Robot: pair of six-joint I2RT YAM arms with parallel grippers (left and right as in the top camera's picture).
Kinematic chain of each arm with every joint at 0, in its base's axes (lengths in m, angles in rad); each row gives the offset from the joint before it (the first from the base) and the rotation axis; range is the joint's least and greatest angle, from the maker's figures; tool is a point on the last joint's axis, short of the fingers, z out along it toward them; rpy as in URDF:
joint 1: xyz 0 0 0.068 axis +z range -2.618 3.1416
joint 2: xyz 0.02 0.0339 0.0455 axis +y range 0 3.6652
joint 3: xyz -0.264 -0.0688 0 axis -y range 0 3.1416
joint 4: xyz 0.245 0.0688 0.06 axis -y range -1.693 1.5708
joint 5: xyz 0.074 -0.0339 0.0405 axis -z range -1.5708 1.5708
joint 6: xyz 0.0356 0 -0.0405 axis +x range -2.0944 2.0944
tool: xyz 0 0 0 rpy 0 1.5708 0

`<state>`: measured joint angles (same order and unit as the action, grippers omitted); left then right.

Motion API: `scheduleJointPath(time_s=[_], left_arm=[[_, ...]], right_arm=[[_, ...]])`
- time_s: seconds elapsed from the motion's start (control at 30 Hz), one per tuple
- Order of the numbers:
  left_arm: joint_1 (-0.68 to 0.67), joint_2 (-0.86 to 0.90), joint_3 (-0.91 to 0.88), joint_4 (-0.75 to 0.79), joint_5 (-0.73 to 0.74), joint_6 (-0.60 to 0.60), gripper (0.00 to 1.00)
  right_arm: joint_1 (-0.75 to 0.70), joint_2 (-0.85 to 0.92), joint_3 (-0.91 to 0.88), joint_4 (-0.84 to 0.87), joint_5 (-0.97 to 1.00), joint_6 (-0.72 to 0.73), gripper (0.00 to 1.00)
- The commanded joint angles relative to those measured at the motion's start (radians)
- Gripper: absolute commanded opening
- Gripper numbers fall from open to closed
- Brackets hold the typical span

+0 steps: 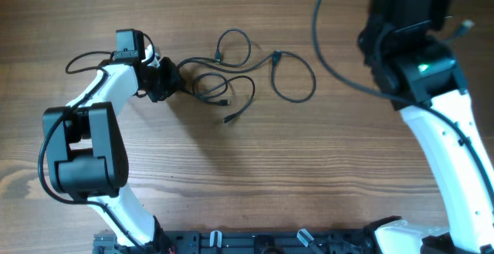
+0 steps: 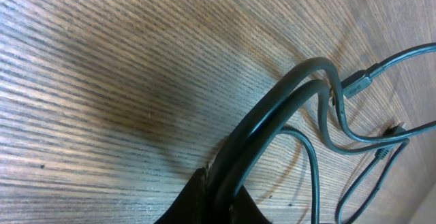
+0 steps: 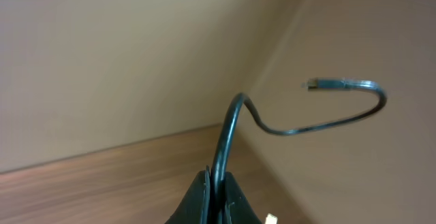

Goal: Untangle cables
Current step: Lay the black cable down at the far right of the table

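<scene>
Left claw point(image 2: 216, 186) clamped on two strands of the cables point(image 2: 286, 88), which loop off beyond its tips across the grained wooden table point(image 2: 102, 60); right claw point(image 3: 216, 183) pinches one cable point(image 3: 228, 125), its plug point(image 3: 320, 84) curling above, beige wall point(image 3: 102, 47) behind

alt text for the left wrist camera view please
The left tool, at the bottom edge, is shut on two strands of dark cables that arch up and to the right over a wooden table. Beyond them, more thin loops and a small plug are in view.
</scene>
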<state>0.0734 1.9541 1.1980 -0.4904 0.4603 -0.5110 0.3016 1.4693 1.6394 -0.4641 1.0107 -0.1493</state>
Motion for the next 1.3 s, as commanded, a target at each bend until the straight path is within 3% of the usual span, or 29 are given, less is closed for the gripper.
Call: scheduleJointPath(time_s=[0.0,0.23,0.43,0.83,1.27], left_arm=[[0.001,-0.016,0.012,0.003,-0.009,-0.003,0.11],[0.001,-0.016,0.012,0.003,-0.009,-0.003,0.11],[0.0,-0.016,0.012,0.003,-0.009,-0.003,0.11],[0.0,-0.016,0.012,0.003,-0.009,-0.003,0.11],[0.0,-0.016,0.012,0.003,-0.009,-0.003,0.11]], right_arm=[[-0.109,0.043,0.015,0.029,0.049,-0.25,0.04],[-0.28,0.107,0.008,0.0,-0.05,-0.282,0.04],[-0.38,0.18,-0.006,-0.126,-0.238,-0.282,0.04],[-0.497,0.355,-0.013,-0.255,-0.34,-0.203,0.05],[-0.558,0.465,-0.013,-0.277,-0.355,-0.077,0.06]])
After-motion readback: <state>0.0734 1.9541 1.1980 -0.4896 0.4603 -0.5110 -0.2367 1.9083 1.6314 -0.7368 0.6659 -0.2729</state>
